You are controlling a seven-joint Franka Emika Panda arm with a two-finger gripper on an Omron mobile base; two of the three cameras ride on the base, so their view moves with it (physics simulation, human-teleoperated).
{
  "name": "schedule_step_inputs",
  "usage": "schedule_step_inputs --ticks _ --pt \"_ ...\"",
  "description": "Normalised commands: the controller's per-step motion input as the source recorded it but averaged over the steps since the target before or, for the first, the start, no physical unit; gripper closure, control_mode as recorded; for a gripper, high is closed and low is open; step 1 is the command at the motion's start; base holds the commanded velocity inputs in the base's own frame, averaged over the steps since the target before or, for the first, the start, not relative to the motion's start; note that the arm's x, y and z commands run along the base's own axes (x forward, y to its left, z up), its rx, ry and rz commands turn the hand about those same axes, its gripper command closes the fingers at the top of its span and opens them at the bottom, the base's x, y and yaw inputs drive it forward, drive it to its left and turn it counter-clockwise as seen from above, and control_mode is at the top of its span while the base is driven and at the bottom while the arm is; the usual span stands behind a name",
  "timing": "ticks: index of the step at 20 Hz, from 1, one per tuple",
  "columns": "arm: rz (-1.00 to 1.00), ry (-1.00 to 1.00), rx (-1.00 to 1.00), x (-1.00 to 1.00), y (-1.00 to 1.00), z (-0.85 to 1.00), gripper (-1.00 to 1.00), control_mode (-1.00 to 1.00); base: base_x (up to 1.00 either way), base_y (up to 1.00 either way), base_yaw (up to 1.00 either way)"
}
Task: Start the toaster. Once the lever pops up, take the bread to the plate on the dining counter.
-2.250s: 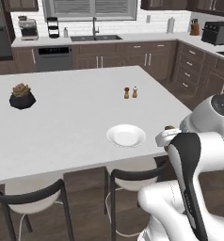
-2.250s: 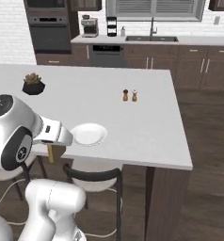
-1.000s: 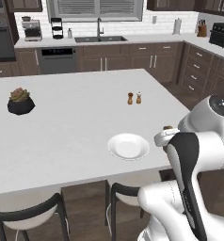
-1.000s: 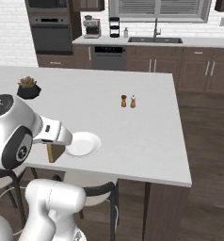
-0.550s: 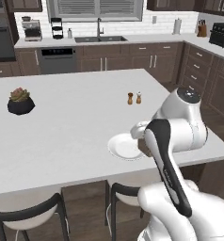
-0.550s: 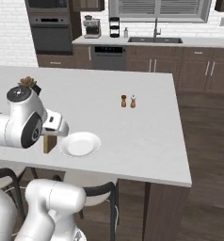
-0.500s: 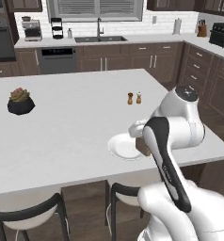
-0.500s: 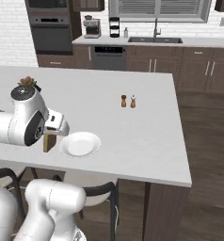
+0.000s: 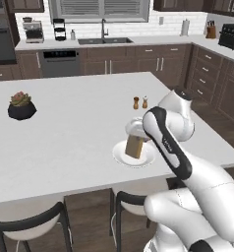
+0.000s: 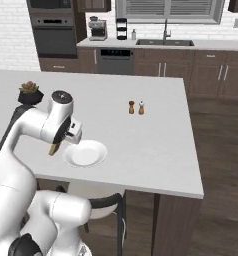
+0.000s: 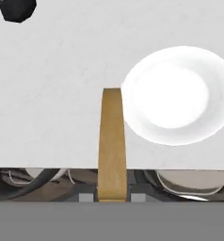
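1. The gripper [image 9: 134, 139] is clamped on the bread [image 9: 134, 146], which hangs on edge below it, well above the dining counter [image 9: 70, 128].
2. Compared with half a second ago, the arm has swung further out over the counter: in the left base view the slice now overlaps the plate [image 9: 147, 158], where before the hand was at the plate's right edge.
3. In the right base view the bread [image 10: 54, 148] is left of the plate [image 10: 86, 153], beside its rim rather than over its middle; the hand has moved a little closer to it than before.
4. In the hand view the slice [image 11: 112, 146] is seen edge-on, with the plate [image 11: 180, 96] just to one side and the slice at its rim.
5. The plate, the salt and pepper shakers [image 9: 140, 103] and the potted succulent [image 9: 21, 105] lie where they did; the base has not driven in the last second.
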Motion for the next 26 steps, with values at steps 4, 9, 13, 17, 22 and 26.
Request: schedule_step_inputs --ticks 4,9,13,17,22,26 --pt "0.0 0.0 0.09 0.4 -0.02 -0.44 1.0 -1.0 0.0 0.0 0.0" --pt "0.0 0.0 0.05 0.26 -0.07 -0.56 1.0 -1.0 0.0 0.0 0.0" --pt "0.0 0.0 0.02 0.21 -0.05 -0.47 1.0 -1.0 0.0 0.0 0.0" --pt "0.0 0.0 0.0 0.33 -0.01 -0.22 1.0 -1.0 0.0 0.0 0.0" --pt "0.0 0.0 0.01 0.65 0.0 -0.23 1.0 -1.0 0.0 0.0 0.0" --pt "0.0 0.0 0.03 0.68 -0.02 -0.21 1.0 -1.0 0.0 0.0 0.0"
